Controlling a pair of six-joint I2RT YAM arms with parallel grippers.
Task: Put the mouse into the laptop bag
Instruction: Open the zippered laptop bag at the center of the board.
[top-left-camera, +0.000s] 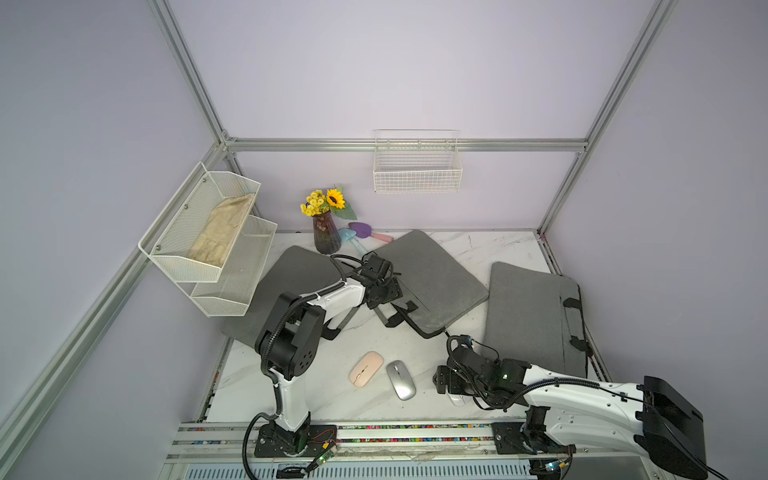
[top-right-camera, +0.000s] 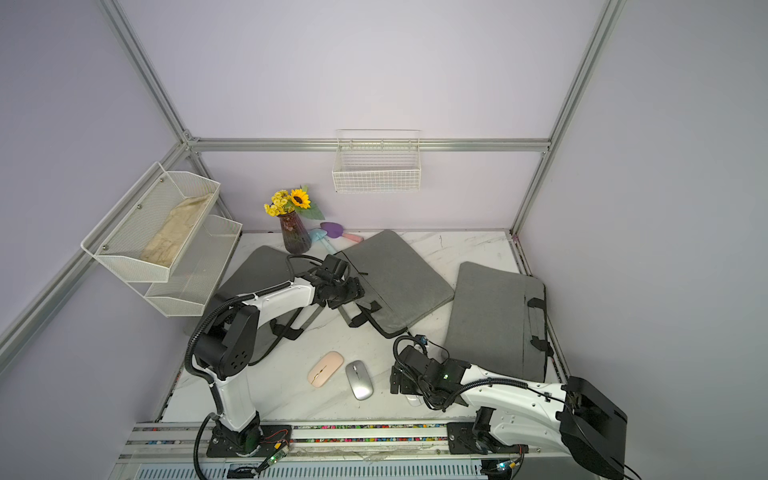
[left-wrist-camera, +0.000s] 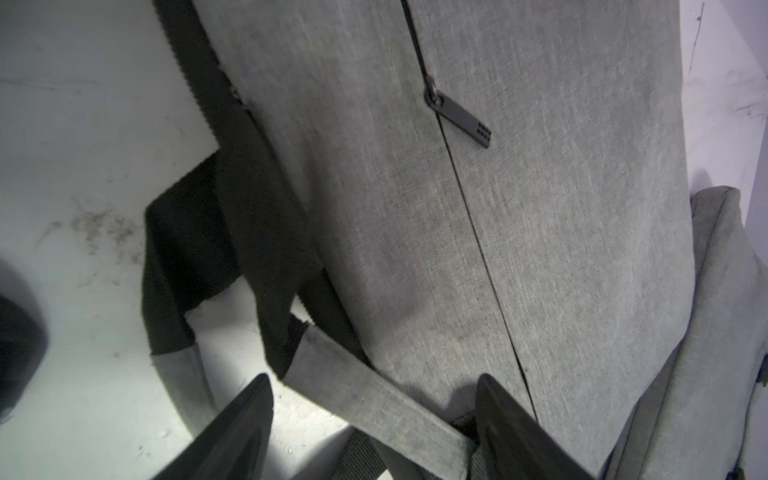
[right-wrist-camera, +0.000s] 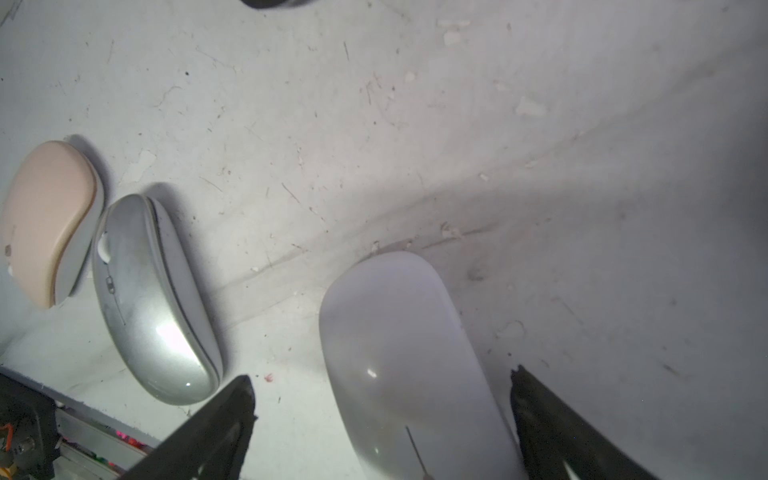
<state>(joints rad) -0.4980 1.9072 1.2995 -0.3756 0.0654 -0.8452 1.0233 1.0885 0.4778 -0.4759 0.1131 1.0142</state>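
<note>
1. At the front edge of the table (top-left-camera: 340, 395), the right gripper (right-wrist-camera: 382, 380) hangs low over the white mouse (right-wrist-camera: 399, 340). Its jaws are spread wide, one on each side of the mouse's body, and grip nothing. The mouse lies flat on the marble and has not been lifted.
2. Just beyond it lie a silver mouse (top-left-camera: 401, 379) and a pink mouse (top-left-camera: 365, 368), side by side and apart from both grippers.
3. Further back, the left gripper (left-wrist-camera: 372, 382) is down at the near edge of the middle laptop bag (top-left-camera: 432, 274). Its fingers stand apart with the grey handle strap (left-wrist-camera: 374, 395) running between them. The wrist view shows no pinch on the strap, so this hand also looks released.
4. The zipper pull (left-wrist-camera: 461, 118) lies on the bag's face. I cannot tell whether that opening is unzipped.
5. Two more grey bags lie to either side, and a vase of flowers (top-left-camera: 326, 232) stands at the back wall.
6. The step in hand looks like the double approach: the right arm going for the mouse, the left for the bag.
7. Next, the right jaws need to close squarely across the mouse's smooth, rounded sides, which could slip. The left must take the strap or flap and hold the bag's mouth open before the mouse is carried over.
</note>
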